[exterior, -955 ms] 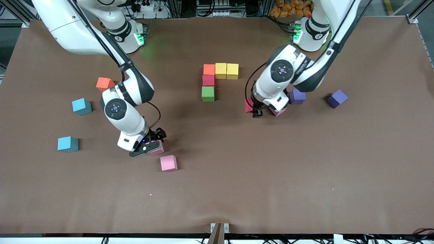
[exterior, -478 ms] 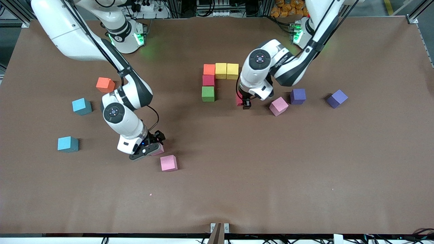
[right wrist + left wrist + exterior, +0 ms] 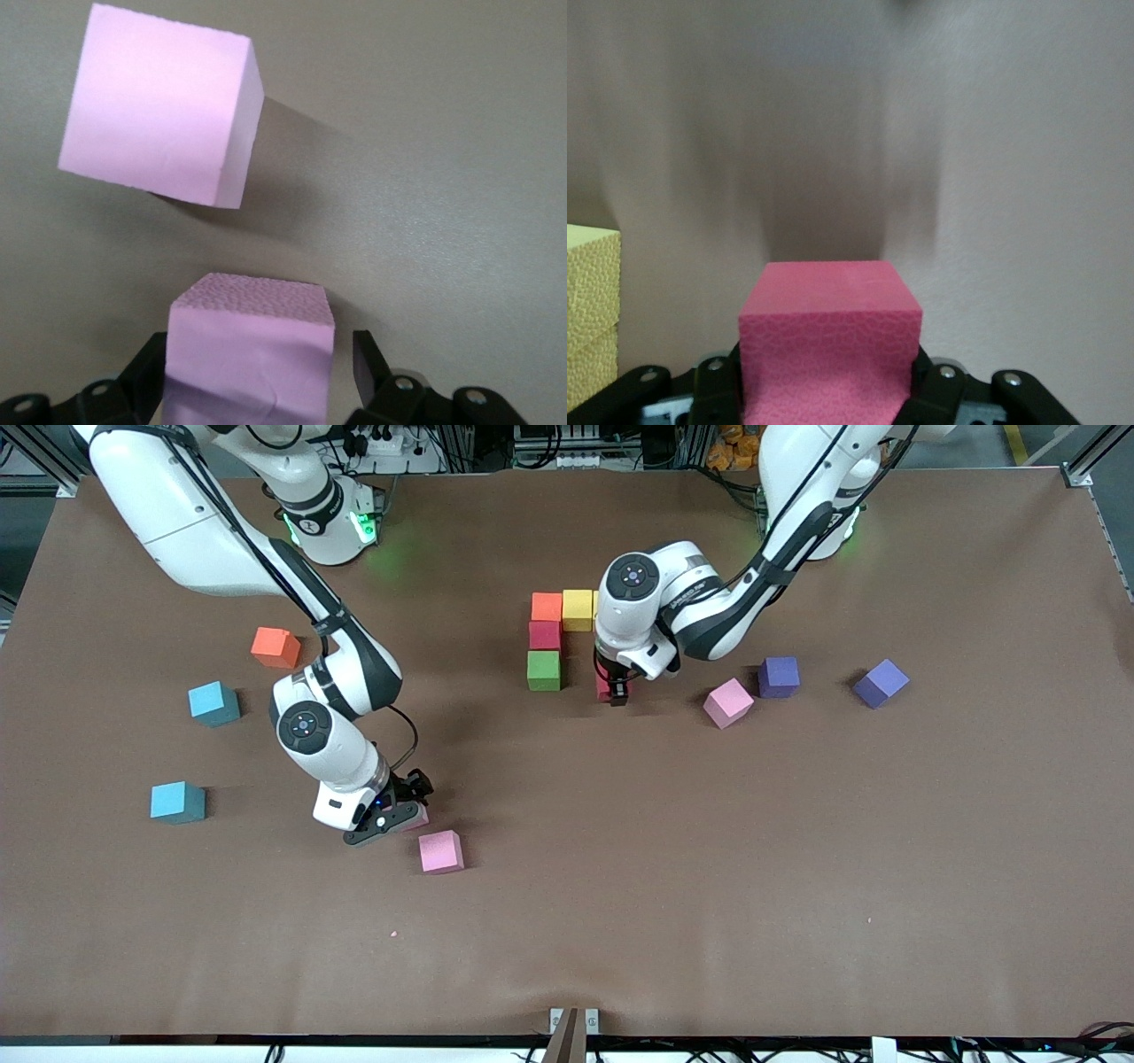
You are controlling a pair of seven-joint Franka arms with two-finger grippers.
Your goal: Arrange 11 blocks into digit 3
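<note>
Nearest the front camera lies a loose pink block (image 3: 440,851) on the tabletop (image 3: 620,921). Just beside it, my right fingers (image 3: 257,390) straddle a second pink block (image 3: 251,354); they stand apart around it, with a gap visible at one side, so I judge the grip not yet made. To do this well I should stay centred on the cube, press square on its two flat sides, and lift straight up so its neighbour is not nudged.

Farther off, my left fingers (image 3: 824,403) are clamped on a red block (image 3: 830,341), held low over the bare tabletop beside the green block (image 3: 543,670). The figure so far reads orange (image 3: 547,606), red (image 3: 544,635) and green in a column, with two yellow blocks (image 3: 578,609) extending the farthest bar. I judge this red cube belongs next to the green one, opening the middle bar. I should set it down flush, faces parallel and touching, then let go without dragging.

A third pink block (image 3: 728,702) and two purple blocks (image 3: 780,677) (image 3: 881,683) wait toward the left arm's end of the tabletop.
</note>
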